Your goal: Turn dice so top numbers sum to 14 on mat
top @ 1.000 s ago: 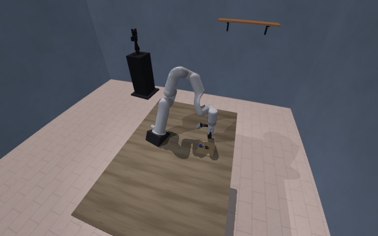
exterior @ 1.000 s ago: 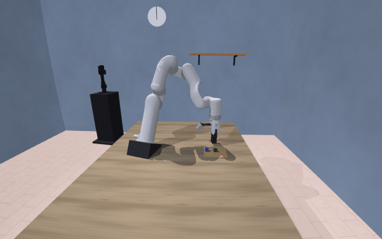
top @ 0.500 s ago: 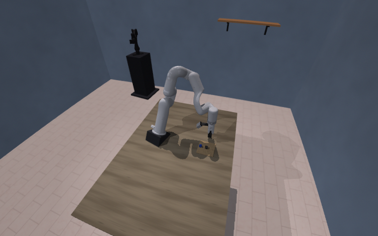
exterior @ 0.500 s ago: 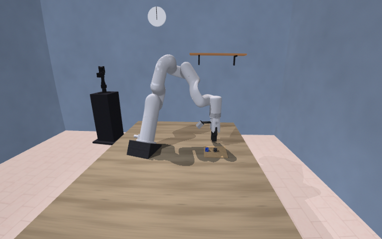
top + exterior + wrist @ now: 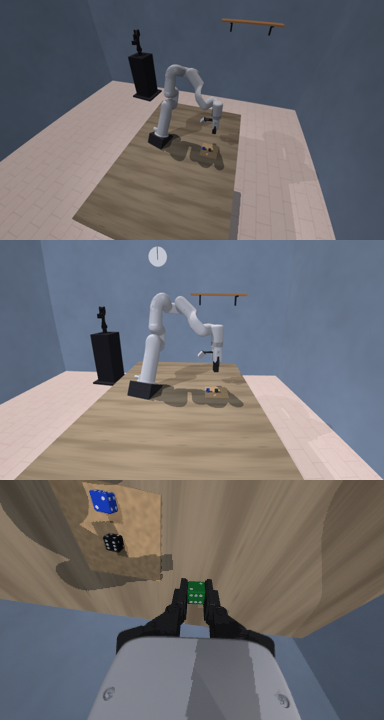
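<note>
Green die (image 5: pixel 196 593) sits pinched between the claw's (image 5: pixel 214 130) (image 5: pixel 216 366) (image 5: pixel 196 582) two fingers

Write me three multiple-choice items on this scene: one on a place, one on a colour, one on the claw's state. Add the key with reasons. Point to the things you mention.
1. Where is the black die?
A) On the mat
B) On the wall shelf
C) Between the claw's fingers

2. What colour is the die nearest the black one on the mat?
A) Red
B) Blue
C) Yellow

3. What is the state of the claw?
A) Wide open
B) Shut on nothing
C) Shut on a die

1: A, the black die (image 5: pixel 209 149) (image 5: pixel 216 390) (image 5: pixel 113 542) rests on the tan mat (image 5: pixel 213 154) (image 5: pixel 223 395) (image 5: pixel 145 535).
2: B, the blue die (image 5: pixel 203 148) (image 5: pixel 207 390) (image 5: pixel 104 501) sits beside it there.
3: C, the wrist view shows the claw (image 5: pixel 214 133) (image 5: pixel 216 371) (image 5: pixel 195 588) with the green die (image 5: pixel 196 593) between its fingers.
</note>
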You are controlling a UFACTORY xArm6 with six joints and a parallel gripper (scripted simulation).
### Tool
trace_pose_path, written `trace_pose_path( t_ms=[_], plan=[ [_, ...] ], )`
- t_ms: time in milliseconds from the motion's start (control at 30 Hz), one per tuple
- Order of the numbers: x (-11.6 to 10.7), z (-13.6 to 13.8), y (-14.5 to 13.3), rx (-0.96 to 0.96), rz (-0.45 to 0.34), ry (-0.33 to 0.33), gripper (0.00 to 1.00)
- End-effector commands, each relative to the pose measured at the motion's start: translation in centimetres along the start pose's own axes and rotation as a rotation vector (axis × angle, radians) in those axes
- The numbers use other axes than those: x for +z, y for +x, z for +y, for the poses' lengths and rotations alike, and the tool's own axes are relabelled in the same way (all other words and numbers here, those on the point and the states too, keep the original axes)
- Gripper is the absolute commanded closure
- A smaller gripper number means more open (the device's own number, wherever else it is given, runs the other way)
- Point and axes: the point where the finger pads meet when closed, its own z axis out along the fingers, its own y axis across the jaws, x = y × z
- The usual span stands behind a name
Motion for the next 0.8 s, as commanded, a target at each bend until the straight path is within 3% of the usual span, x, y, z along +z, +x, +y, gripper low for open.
trace_pose_path(
  t_ms=[0,267,300,367,433,467,633,700,767],
  plan=[
    [-1.3,0.1,0.0,-0.001,0.001,-0.003,0.85],
    [-1.3,-0.1,0.0,0.001,0.001,-0.003,0.85],
    [-1.4,-0.9,-0.4,0.014,0.002,-0.002,0.85],
    [-1.6,-5.2,-1.7,0.079,0.003,0.001,0.85],
    [-1.6,-5.2,-1.7,0.079,0.003,0.001,0.85],
    [-1.7,-8.1,-2.3,0.12,0.003,0.001,0.85],
    [-1.7,-8.1,-2.3,0.12,0.003,0.001,0.85],
    [-1.7,-12.9,-2.8,0.184,0.002,-0.001,0.85],
    [-1.7,-12.9,-2.8,0.184,0.002,-0.001,0.85]
  ],
)
